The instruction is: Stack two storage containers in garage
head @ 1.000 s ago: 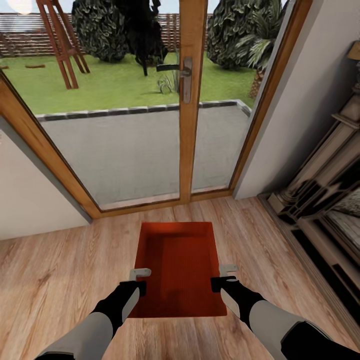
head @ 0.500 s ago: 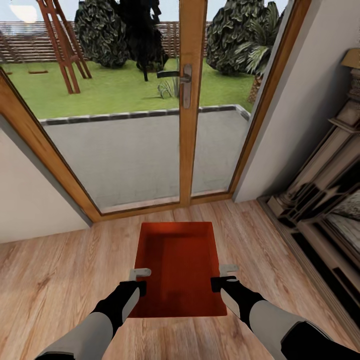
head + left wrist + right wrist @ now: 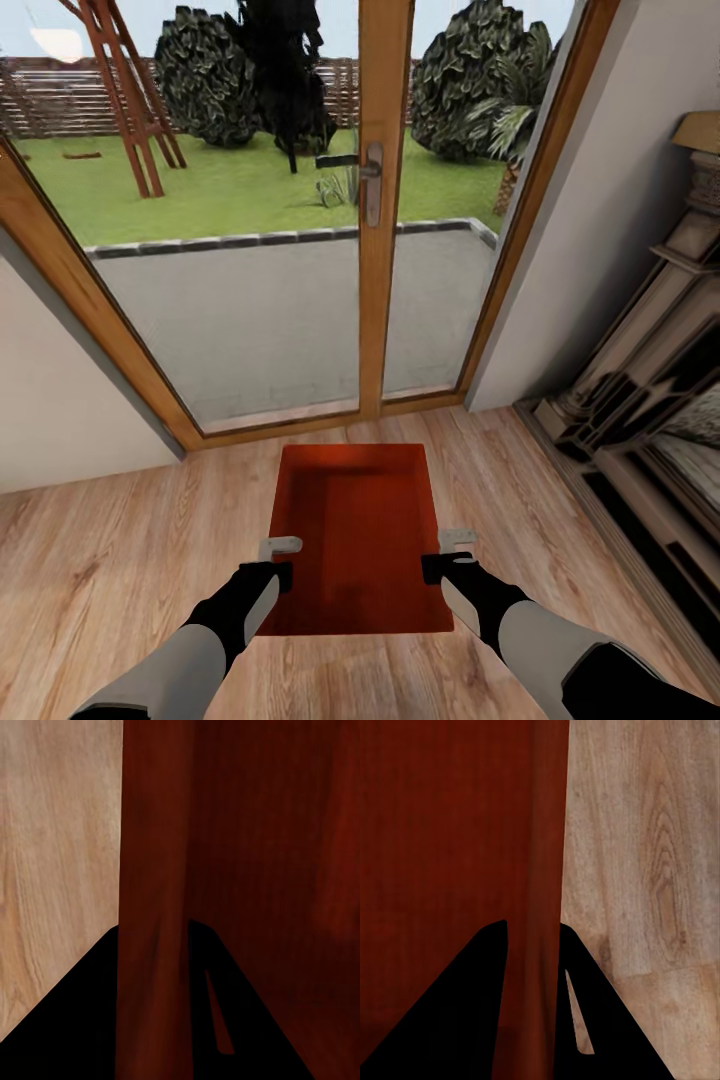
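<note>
Container [image 3: 362, 530] wall clamped, both end effectors

Bright, even daylight in a soft, slightly smeared simulator render

Light comes through the glazed door [image 3: 300, 250] in the upper half of the head view; a pale glare spot sits at the upper left of the frame, and straight frame lines lean outward toward the edges. The wood floor [image 3: 100, 560] is evenly lit with hardly any cast shadow, while the fireplace [image 3: 650, 400] at the right edge is dim. In both wrist views the fingers are flat black silhouettes and the red container [image 3: 360, 530] wall is dark and blurred
</note>
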`<state>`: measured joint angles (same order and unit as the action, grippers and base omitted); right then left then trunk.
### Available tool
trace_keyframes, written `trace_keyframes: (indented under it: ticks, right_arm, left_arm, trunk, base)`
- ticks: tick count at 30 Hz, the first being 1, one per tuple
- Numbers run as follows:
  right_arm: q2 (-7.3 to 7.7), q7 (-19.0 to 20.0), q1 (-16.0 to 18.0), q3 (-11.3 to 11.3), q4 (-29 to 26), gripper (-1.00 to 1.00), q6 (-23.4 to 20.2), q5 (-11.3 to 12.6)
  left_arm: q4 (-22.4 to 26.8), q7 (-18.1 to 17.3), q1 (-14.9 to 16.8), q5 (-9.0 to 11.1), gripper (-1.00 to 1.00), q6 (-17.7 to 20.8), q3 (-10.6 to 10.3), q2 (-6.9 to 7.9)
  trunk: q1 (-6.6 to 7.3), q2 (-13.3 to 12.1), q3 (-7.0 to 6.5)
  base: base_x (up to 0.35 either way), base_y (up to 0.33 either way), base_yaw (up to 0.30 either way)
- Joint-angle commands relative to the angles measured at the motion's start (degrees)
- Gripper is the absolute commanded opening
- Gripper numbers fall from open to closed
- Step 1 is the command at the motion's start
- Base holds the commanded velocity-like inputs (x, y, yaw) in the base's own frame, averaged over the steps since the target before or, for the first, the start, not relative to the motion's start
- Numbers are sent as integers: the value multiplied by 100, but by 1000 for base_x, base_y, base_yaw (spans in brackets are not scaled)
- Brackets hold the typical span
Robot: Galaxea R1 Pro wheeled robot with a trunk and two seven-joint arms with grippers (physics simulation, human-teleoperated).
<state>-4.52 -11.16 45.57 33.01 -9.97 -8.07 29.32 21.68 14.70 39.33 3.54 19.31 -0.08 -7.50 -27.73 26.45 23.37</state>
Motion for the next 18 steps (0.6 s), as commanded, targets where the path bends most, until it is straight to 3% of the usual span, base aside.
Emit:
trace_keyframes:
  ticks: [1, 18]
  right_arm:
    - [22, -43, 6, -67, -19, -100, 183, -119]
    - [13, -44, 4, -67, -21, -100, 183, -119]
  left_arm:
    - [-6, 56, -4, -38, -100, 56, 17, 12]
    - [-6, 59, -4, -38, -100, 56, 17, 12]
  trunk:
    - [-2, 8, -2]
    - [-2, 8, -156]
  base:
    - [0, 0, 0]
    - [0, 0, 0]
